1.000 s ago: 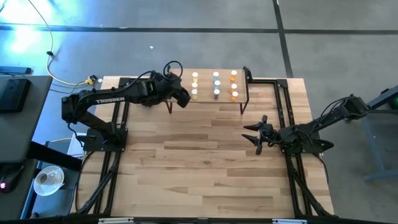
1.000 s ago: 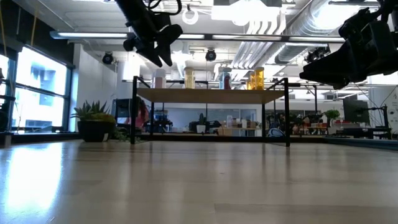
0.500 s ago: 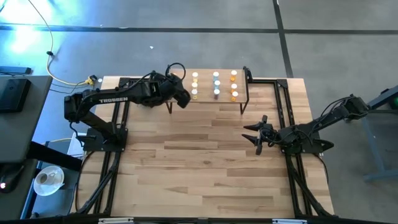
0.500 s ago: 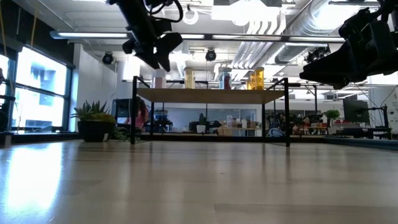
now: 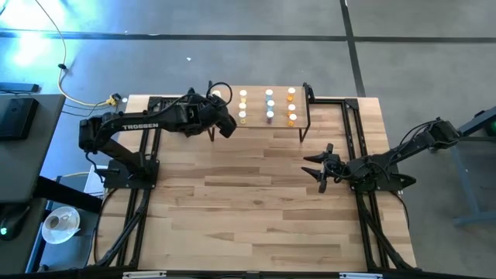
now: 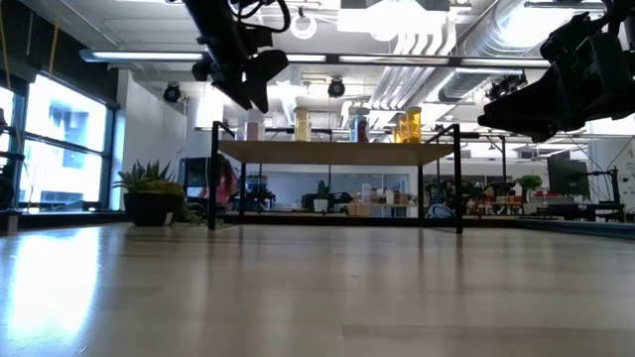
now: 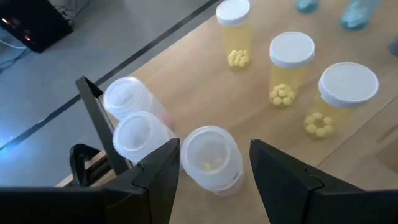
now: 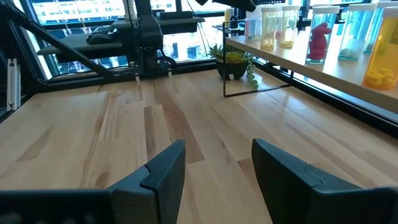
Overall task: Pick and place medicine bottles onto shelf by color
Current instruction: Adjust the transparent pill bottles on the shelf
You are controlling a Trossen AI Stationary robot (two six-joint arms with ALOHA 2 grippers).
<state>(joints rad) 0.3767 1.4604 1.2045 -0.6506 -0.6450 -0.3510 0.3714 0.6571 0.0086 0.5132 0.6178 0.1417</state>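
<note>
Clear bottle (image 7: pixel 211 158) on the shelf (image 7: pixel 205 93) stands below the left gripper (image 7: pixel 214 163)'s parted fingers; a careless descent could topple it.

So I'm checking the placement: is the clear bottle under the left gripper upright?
Upright: the clear bottle stands cap-up on the shelf, with the left gripper open above it.

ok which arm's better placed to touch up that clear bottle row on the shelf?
Left, probably. Its claw hangs open right above the clear bottles at the shelf end. The right claw sits apart over bare table.
</note>
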